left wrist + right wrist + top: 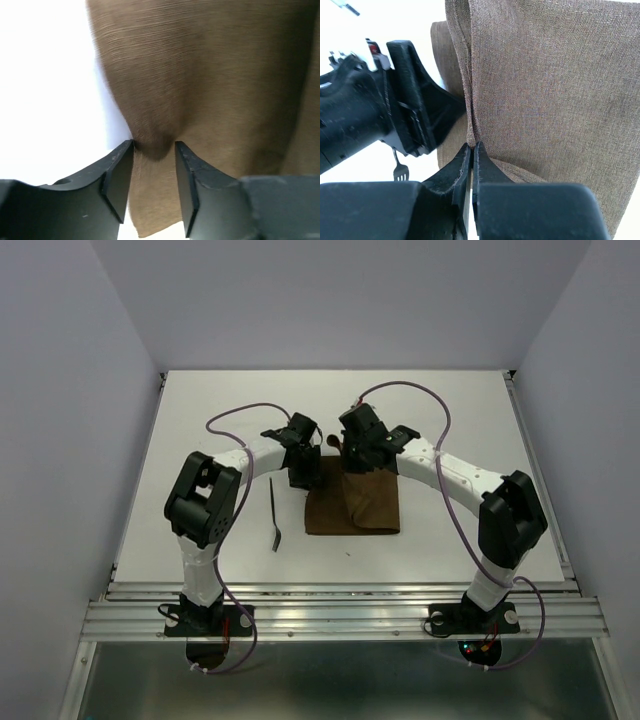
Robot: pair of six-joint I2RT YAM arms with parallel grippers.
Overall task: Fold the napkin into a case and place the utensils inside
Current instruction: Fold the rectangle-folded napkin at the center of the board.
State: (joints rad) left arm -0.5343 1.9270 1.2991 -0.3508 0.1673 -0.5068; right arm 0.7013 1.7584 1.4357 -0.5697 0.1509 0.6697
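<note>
The dark brown napkin (352, 508) lies at the table's middle with a lighter flap pulled up from it. My right gripper (358, 466) is shut on the edge of that raised fold (472, 145), and the cloth (545, 90) hangs away from its tips. My left gripper (300, 476) hovers over the napkin's left edge. Its jaws (154, 145) stand apart, with a small bump of cloth (200, 90) between the tips. One utensil, a thin dark fork (274, 516), lies on the table left of the napkin and also shows as the fork (400, 171) in the right wrist view. No case shows.
The white table (200, 440) is ringed by grey walls, with a metal rail (340, 615) along its near edge. Both arms reach inward and meet over the napkin, and the left gripper's black body (415, 100) sits close beside the right fingers.
</note>
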